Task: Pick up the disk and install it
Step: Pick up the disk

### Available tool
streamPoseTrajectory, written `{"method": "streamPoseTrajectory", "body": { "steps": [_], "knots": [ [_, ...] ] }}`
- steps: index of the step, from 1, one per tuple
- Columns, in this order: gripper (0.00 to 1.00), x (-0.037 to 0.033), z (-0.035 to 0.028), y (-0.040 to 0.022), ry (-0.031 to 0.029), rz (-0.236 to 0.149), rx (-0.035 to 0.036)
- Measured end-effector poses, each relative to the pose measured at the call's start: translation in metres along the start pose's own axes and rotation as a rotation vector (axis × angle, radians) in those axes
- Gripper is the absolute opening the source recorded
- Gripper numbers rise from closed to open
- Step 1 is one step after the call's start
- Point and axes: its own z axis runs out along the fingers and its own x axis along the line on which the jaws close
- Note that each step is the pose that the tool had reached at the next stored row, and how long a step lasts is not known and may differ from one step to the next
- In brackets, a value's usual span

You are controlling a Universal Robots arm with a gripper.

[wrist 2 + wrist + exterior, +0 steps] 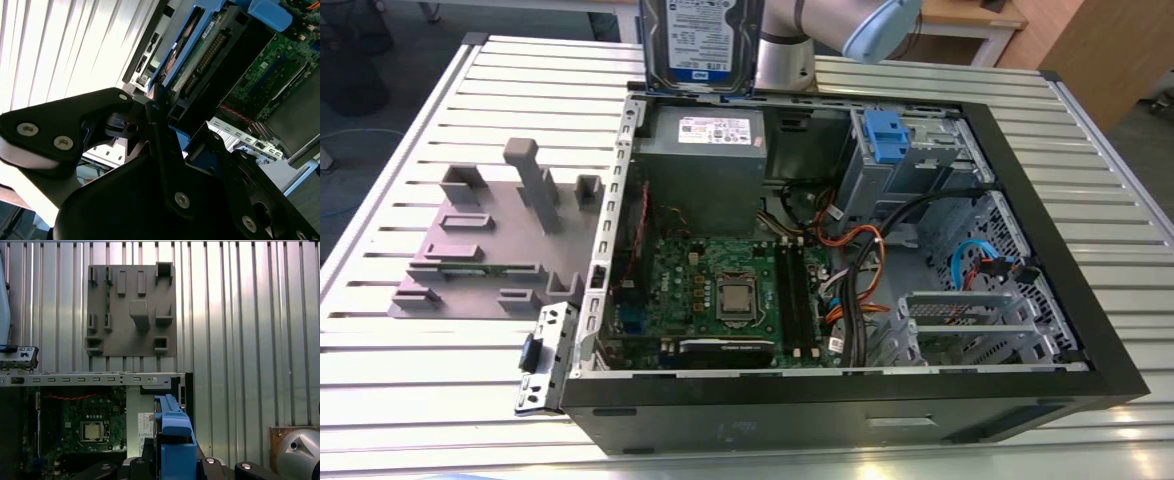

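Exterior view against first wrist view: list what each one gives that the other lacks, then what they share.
The exterior view gives the disk label-side on, upright above the edge of the case, plus the blue bracket on the drive bay and the orange cables. The first wrist view gives the disk edge-on, its blue rail toward the camera. Both share the grey slotted holder on the slatted table and the motherboard inside the open case.

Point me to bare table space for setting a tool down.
Bare slats on the table between the grey holder and the near edge, and beyond the holder too. Crowded: inside the case; the gripped disk hangs over its far wall.
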Motion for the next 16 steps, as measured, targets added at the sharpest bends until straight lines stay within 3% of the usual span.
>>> {"method": "streamPoseTrajectory", "body": {
  "steps": [16],
  "knots": [
    [0.37, -0.0001, -0.0001, -0.0035, 0.0005, 0.000, 0.0000]
  ]
}}
